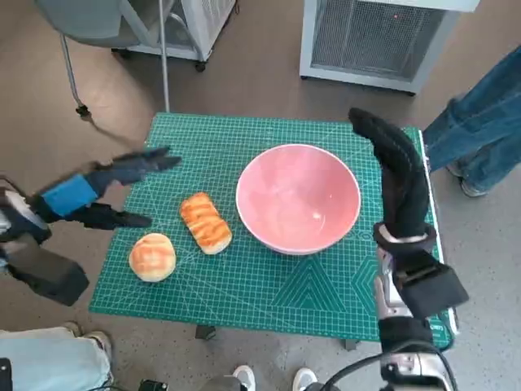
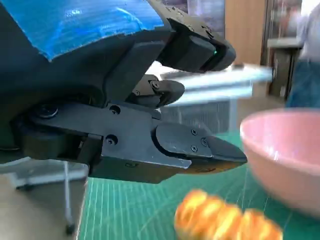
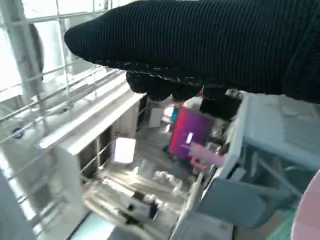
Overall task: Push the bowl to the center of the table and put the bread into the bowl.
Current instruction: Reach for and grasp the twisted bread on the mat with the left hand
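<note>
Your left robot hand was open and held nothing: fingers spread, hovering over the worktop's left edge, blurred in the head view. The long bread roll lay on the green mat just to the right of that hand, apart from the fingers. The round bun sat nearer the robot than the hand, beside the long roll, not touching it as far as the head view showed.

In the left wrist view the black fingers stood above the mat with the long roll beyond them and the pink bowl's rim off to the side. No contact with either.

Your right robot hand was raised well above the worktop's right side, glove fingers curved, gripping nothing. The pink bowl sat upright and empty below and to the left of that hand, clear of the glove. The bowl was a bit right of the mat's middle, its left rim near the long roll.

The right wrist view showed mostly the glove and blurred room clutter.

A person's legs in jeans stood beyond the right hand, off the worktop.
</note>
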`<state>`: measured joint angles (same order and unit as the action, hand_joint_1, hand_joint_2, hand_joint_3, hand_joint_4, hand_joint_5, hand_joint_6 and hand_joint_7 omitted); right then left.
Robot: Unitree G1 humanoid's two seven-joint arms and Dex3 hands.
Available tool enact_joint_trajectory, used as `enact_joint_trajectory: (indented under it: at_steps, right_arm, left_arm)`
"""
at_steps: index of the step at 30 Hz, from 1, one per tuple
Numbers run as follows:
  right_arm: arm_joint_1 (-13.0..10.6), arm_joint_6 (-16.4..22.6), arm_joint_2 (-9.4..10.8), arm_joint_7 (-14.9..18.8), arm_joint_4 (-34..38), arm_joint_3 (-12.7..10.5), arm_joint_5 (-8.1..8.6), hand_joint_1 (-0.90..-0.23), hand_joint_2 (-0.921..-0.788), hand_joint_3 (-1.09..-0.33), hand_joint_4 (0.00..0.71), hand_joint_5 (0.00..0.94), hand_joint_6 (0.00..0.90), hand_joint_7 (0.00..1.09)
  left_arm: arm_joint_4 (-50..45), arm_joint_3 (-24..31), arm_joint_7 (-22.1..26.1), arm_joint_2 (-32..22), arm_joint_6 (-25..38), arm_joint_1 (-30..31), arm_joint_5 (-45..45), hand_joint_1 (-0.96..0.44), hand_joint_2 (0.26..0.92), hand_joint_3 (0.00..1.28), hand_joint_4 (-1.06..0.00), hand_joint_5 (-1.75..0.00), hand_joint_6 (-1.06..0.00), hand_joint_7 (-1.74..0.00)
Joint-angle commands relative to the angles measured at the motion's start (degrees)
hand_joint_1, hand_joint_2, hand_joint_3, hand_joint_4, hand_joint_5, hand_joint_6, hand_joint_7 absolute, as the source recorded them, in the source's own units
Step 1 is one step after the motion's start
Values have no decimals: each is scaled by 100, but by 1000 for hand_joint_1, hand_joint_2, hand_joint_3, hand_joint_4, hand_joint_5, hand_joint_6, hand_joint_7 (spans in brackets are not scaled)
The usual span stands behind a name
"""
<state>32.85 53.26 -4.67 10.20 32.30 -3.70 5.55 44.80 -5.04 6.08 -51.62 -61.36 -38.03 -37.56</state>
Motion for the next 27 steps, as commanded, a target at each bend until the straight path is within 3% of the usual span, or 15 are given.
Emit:
enact_joint_trajectory:
  at_steps: [1, 10, 27]
  right_arm:
    - [-170, -81, 27, 142, -80, 83, 69, -620, -921, -823, 234, 0, -1, 647]
    - [-260, -95, 6, 299, -264, 162, 114, -622, -921, -817, 227, 0, -1, 656]
    - [-422, -248, -16, 495, -512, 124, 422, -627, -921, -820, 224, 0, -1, 653]
  left_arm:
    - [-9, -341, -320, -25, 148, -215, -461, -184, 831, 0, -280, -20, -430, -32]
    - [-29, -963, -685, 99, 437, -591, -1137, -283, 798, 0, -292, -10, -430, -18]
    - [269, -2038, -1185, 582, 1034, -1333, -1968, -361, 805, 3, -290, -1, -422, -6]
